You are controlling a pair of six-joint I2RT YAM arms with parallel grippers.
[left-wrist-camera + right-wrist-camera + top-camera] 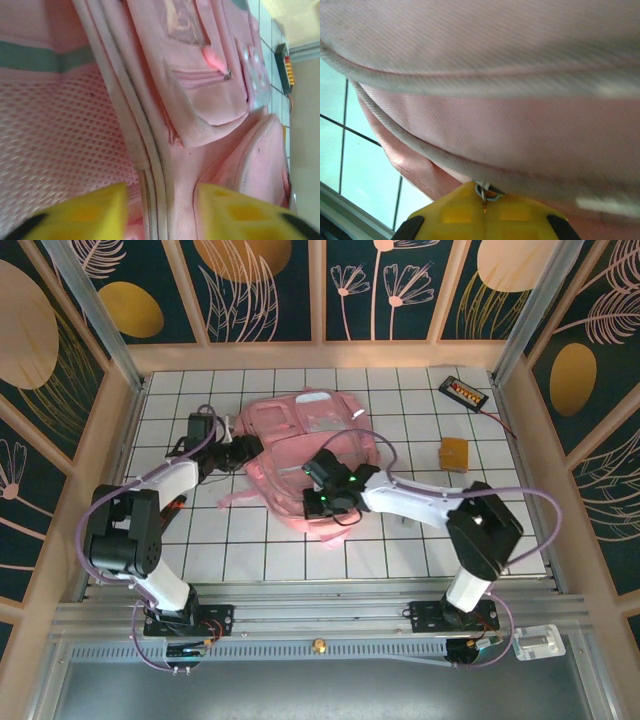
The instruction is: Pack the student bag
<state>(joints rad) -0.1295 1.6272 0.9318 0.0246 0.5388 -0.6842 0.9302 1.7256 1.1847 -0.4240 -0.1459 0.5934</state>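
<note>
One metal ring (487, 192) at right gripper (485, 204) tip, against student bag (510, 120)

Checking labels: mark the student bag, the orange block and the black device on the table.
student bag (290, 425), top external view, on its pink front panel.
orange block (454, 453), top external view, on its top face.
black device (464, 391), top external view, on its middle.
</note>
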